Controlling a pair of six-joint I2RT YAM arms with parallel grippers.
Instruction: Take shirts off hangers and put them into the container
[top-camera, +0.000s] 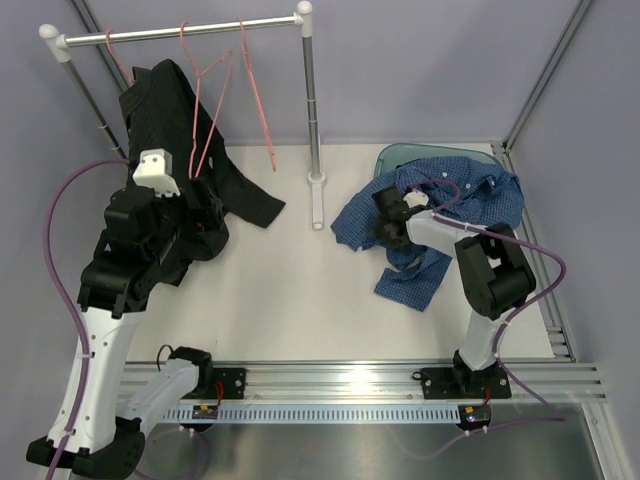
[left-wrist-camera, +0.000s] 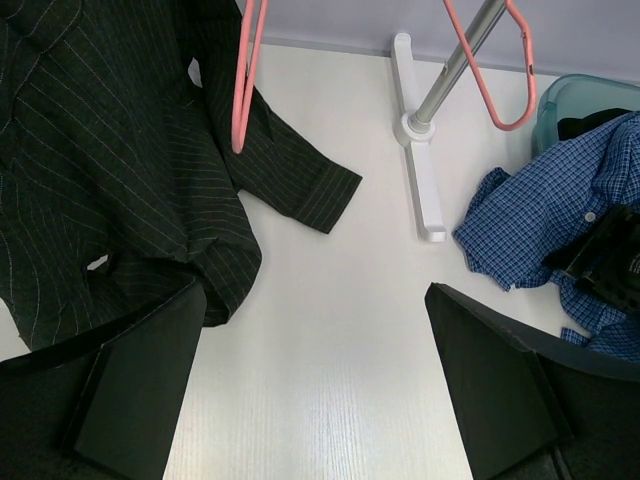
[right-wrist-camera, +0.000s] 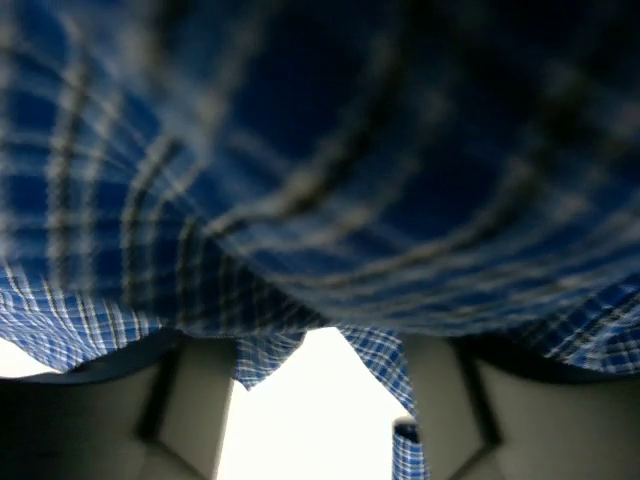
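White tabletop, grey walls: the blue checked shirt sprawls half over the container rim, not yet inside, with the right gripper buried in it, grip unclear. Two hangers are bare. A black shirt droops from the third beside the wide-open left gripper.

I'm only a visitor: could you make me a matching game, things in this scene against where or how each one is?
Things:
1. blue checked shirt
2. dark striped shirt
3. teal container
4. two middle hangers

Where or how:
a. mostly hidden under cloth
b. bare, nothing on them
c. hanging at the left end of the rail
d. draped over the container's rim

Pairs: 1-d, 2-c, 3-a, 4-b.
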